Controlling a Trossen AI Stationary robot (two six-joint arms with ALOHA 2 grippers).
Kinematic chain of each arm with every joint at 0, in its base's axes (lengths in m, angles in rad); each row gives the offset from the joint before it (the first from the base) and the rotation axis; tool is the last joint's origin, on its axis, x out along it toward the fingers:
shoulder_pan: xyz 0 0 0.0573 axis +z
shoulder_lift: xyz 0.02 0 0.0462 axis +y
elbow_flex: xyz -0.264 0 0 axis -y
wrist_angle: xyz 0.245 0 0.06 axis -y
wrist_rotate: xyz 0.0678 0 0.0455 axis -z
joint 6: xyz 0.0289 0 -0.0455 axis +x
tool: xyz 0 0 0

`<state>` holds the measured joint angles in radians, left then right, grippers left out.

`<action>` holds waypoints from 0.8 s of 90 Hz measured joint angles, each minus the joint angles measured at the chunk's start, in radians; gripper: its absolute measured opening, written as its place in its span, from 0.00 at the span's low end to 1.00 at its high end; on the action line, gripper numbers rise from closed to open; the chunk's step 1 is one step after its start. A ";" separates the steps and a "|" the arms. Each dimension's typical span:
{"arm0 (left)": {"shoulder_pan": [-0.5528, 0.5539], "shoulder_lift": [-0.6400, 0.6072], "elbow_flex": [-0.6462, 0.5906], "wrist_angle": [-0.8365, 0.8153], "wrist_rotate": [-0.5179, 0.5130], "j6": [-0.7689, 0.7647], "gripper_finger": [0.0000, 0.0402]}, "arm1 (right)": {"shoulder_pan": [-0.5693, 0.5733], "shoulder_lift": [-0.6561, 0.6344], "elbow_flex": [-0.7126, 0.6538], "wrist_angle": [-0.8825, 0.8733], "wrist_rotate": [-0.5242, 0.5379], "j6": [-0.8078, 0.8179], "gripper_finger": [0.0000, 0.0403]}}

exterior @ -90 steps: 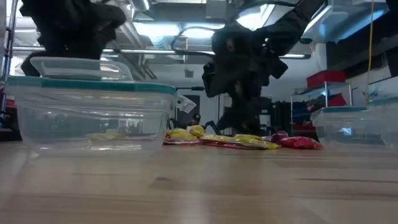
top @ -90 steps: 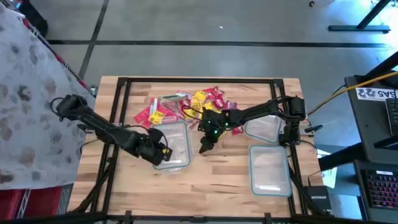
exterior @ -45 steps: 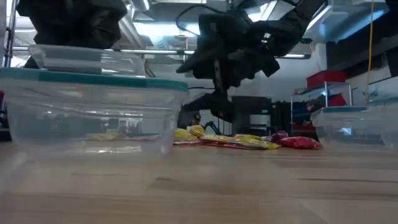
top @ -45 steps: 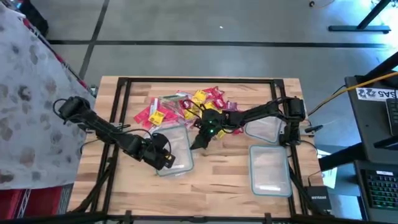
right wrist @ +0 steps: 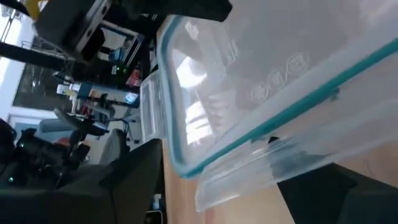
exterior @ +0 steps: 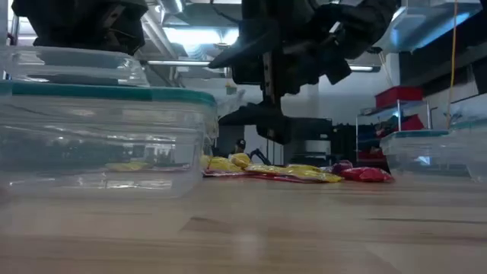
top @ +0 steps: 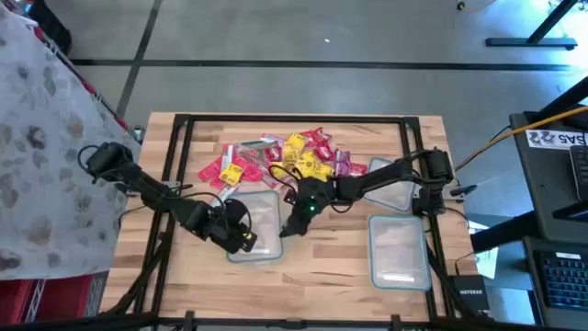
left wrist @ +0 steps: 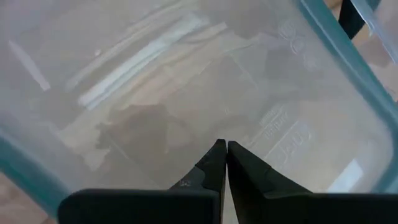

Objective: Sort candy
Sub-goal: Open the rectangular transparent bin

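The candy (top: 276, 158) lies in a heap of red, yellow and pink wrapped pieces at the table's far middle, and it shows low behind the container in the low view (exterior: 289, 171). A clear container with a teal rim (top: 262, 221) stands in front of the heap. My left gripper (top: 243, 239) is shut, with its fingers pointing down onto the lid over the container's near left part (left wrist: 222, 146). My right gripper (top: 289, 225) is open at the container's right near corner (right wrist: 205, 177); that corner lies between its fingers. My left gripper points its shut fingers down from above onto the container's clear lid (left wrist: 217, 121), just inside the near rim. The container sits flat on the table. My right gripper has a finger on either side of the container's corner; whether they touch it I cannot tell.
Two more clear containers stand to the right, one at mid depth (top: 390, 188) and one near the front edge (top: 400, 250). A black frame (top: 184, 124) runs around the tabletop. Bare wood (top: 322, 262) lies between the containers along the near edge.
The container has slid a little toward the table's near edge, and my left gripper has gone with it. My right gripper has moved toward the near left and down to the container's right corner.
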<state>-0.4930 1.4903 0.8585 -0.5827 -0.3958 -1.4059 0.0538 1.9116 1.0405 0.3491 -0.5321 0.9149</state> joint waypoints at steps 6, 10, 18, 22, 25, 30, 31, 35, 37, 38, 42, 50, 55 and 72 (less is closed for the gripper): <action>0.000 0.001 0.000 0.000 0.001 0.000 0.00 | -0.002 0.000 0.000 -0.003 0.017 0.012 0.70; 0.000 0.001 0.000 0.000 0.003 0.000 0.00 | -0.009 -0.001 0.001 -0.007 0.027 0.028 0.70; -0.005 0.001 -0.001 -0.001 -0.002 0.001 0.00 | -0.030 -0.001 0.003 -0.025 0.030 0.116 0.70; -0.005 0.001 -0.001 -0.001 -0.001 0.004 0.00 | -0.038 -0.001 0.003 -0.034 0.037 0.139 0.70; -0.005 0.001 -0.001 -0.001 0.001 0.006 0.00 | -0.044 -0.001 0.002 -0.033 0.042 0.144 0.70; -0.005 0.001 -0.001 -0.001 0.000 0.013 0.00 | -0.046 -0.001 0.002 -0.013 0.043 0.147 0.70; -0.005 0.001 -0.001 -0.001 0.000 0.015 0.00 | -0.045 -0.001 0.002 -0.008 0.043 0.148 0.70; -0.005 0.001 -0.001 -0.001 0.000 0.019 0.00 | -0.042 -0.002 0.005 -0.005 0.042 0.154 0.70; -0.005 0.001 -0.001 -0.001 -0.001 0.019 0.00 | -0.042 -0.001 0.011 -0.011 0.037 0.156 0.70; -0.005 0.001 -0.001 -0.001 -0.002 0.019 0.00 | -0.041 -0.001 0.015 -0.014 0.035 0.155 0.70; -0.005 0.002 -0.001 0.000 -0.003 0.019 0.00 | -0.040 -0.001 0.027 -0.031 0.031 0.155 0.70; -0.005 0.002 -0.002 -0.001 -0.003 0.020 0.00 | -0.035 -0.001 0.049 -0.065 0.052 0.141 0.70; -0.005 0.002 -0.002 0.000 -0.003 0.020 0.00 | -0.034 -0.001 0.058 -0.086 0.074 0.117 0.70; -0.005 0.002 -0.003 0.010 -0.005 0.021 0.00 | -0.034 0.001 0.064 -0.116 0.092 0.098 0.69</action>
<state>-0.4980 1.4918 0.8558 -0.5726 -0.4006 -1.3846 0.0200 1.9129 1.1046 0.2333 -0.4405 1.0134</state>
